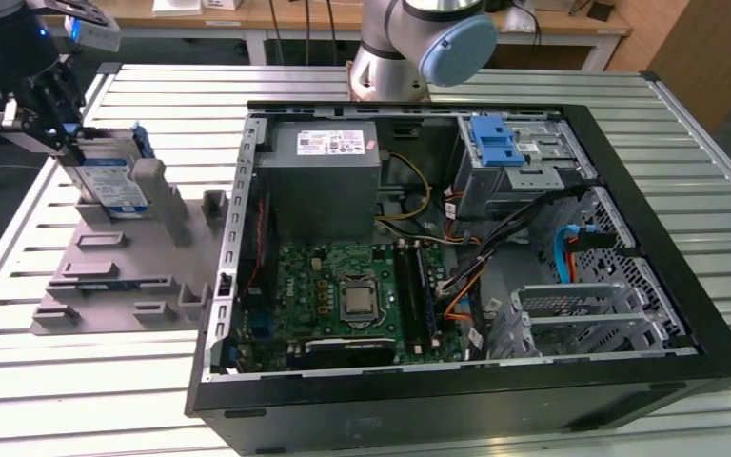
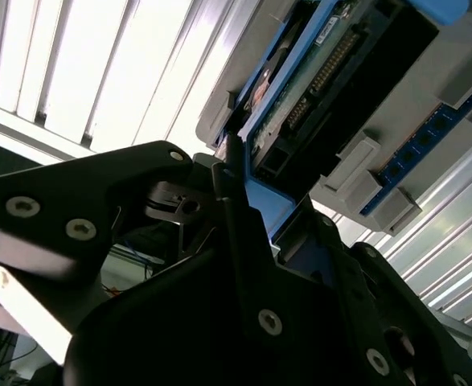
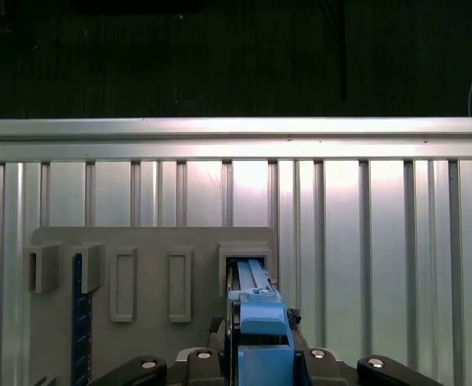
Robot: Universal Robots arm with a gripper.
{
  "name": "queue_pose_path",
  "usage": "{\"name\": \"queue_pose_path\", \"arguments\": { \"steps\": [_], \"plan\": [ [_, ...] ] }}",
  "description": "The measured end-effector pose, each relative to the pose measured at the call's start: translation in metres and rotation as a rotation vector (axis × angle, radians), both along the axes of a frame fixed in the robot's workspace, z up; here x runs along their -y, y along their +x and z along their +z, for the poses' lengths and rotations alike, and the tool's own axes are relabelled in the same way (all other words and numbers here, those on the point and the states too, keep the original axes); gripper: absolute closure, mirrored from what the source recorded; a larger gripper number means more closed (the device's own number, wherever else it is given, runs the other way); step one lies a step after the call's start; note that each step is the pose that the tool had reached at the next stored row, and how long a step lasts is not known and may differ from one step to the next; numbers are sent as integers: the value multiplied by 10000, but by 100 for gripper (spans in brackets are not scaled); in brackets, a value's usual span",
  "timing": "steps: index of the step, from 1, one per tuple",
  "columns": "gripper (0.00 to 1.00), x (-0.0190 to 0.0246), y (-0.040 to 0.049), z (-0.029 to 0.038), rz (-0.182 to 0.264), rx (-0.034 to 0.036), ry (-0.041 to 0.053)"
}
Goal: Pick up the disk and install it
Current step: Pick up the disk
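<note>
Open computer case lies by the table's near edge, lid off, the metal cage with blue latch at its far side. Beyond, toward the far corner on the exterior view's left, a grey rack. The disk stands upright at the rack's far end, jaws closed on its top edge. Grasp made, lift not yet begun, I judge; carrying and installing remain.

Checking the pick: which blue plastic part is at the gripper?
The bracket around the disk, upright in the grey holder; the blue latch sits inside the computer case.
</note>
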State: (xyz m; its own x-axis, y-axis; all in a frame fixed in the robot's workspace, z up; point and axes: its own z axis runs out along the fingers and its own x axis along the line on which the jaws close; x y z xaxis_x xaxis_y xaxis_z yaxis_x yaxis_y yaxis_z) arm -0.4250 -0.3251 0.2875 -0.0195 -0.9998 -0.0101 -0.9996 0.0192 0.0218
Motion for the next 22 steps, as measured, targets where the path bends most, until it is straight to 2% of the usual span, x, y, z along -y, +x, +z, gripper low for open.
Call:
{"name": "queue_pose_path", "arguments": {
  "steps": [6, 7, 10, 13, 14, 20, 22],
  "plan": [
    [62, 0, 0, 0, -1, 0, 0],
    [56, 0, 1, 0, -1, 1, 0],
    [56, 0, 0, 0, -1, -1, -1],
    [57, 0, 0, 1, -1, -2, -2],
    [64, 0, 0, 0, -1, -1, -1],
    [64, 0, 1, 3, -2, 1, 0],
    [64, 0, 0, 47, -2, 0, -1]
  ]
}}
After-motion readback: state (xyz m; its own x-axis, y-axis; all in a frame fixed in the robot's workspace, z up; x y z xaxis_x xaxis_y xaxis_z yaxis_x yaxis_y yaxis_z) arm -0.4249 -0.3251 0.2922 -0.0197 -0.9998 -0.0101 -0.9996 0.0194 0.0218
